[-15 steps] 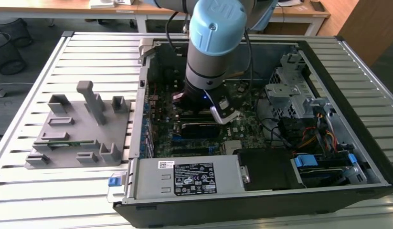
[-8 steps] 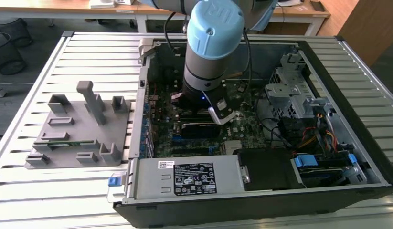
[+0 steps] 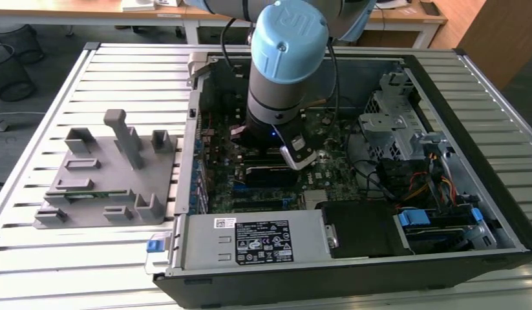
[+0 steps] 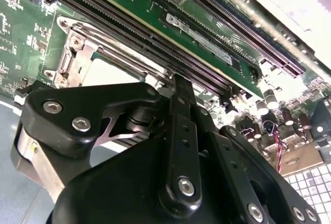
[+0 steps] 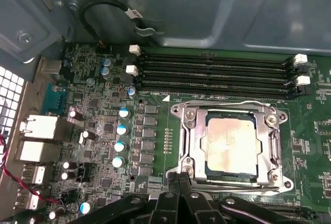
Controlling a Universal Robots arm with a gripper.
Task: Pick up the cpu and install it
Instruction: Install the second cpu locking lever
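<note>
The cpu (image 5: 230,147) lies seated in the socket frame (image 5: 187,136). The pincer (image 5: 178,182), fingers together and empty, sits just beside it; any sideways drag risks scraping the socket.

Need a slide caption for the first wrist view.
CPU seated in the motherboard socket, beside the empty memory slots.

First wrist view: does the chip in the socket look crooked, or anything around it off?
Nothing stands out. The silvery-grey square cpu lies flat and square inside the metal-framed motherboard socket, edges parallel to the frame. The four black memory slots beside it look intact. The black gripper sits at the socket's edge.
</note>
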